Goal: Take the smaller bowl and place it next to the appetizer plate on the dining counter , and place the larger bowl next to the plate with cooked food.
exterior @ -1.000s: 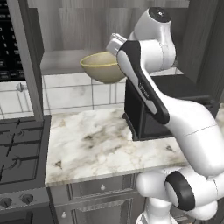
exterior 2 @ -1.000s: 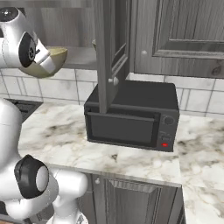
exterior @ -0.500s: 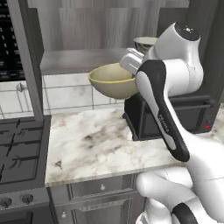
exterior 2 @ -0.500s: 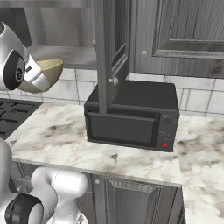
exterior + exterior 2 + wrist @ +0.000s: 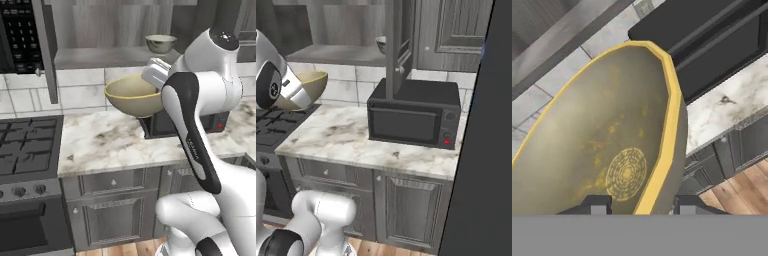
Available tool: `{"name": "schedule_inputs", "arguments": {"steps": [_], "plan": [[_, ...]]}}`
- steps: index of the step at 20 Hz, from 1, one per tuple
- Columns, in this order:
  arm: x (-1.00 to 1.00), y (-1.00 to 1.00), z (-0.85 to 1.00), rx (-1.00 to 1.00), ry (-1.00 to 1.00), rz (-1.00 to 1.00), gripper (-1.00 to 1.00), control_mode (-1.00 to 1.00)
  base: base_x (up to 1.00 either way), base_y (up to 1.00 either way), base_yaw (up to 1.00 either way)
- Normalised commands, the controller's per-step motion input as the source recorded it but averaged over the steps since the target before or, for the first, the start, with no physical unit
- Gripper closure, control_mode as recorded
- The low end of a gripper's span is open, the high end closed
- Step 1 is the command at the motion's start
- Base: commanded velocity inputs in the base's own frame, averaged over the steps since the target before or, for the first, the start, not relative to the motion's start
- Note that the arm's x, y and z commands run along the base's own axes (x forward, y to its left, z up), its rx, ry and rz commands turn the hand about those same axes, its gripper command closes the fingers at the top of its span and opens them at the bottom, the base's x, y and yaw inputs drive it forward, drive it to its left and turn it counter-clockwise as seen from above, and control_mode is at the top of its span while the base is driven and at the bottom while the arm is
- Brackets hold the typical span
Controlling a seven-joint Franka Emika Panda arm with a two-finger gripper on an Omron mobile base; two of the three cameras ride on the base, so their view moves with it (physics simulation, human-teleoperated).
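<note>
Larger bowl (image 5: 133,95), tan with yellow rim: pinched at its rim by the part-closed hand (image 5: 640,204), carried clear above the worktop (image 5: 115,140); smaller bowl (image 5: 160,43) waits on shelf (image 5: 100,56).

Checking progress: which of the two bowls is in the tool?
The larger bowl, wide, tan, yellow-rimmed, gripped at its rim. The smaller bowl sits on the shelf.
</note>
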Motion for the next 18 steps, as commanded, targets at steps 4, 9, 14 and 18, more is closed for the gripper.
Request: {"name": "schedule_inputs", "arguments": {"steps": [4,9,14,18], "plan": [[0.00,0.00,0.00,0.00,0.00,0.00,1.00,1.00,-0.56,0.23,0.30],[0.00,0.00,0.00,0.00,0.00,0.00,1.00,1.00,-0.29,0.18,0.41],[0.00,0.00,0.00,0.00,0.00,0.00,1.00,1.00,-0.03,0.45,0.51],[0.00,0.00,0.00,0.00,0.00,0.00,1.00,1.00,0.00,0.62,0.60]]}}
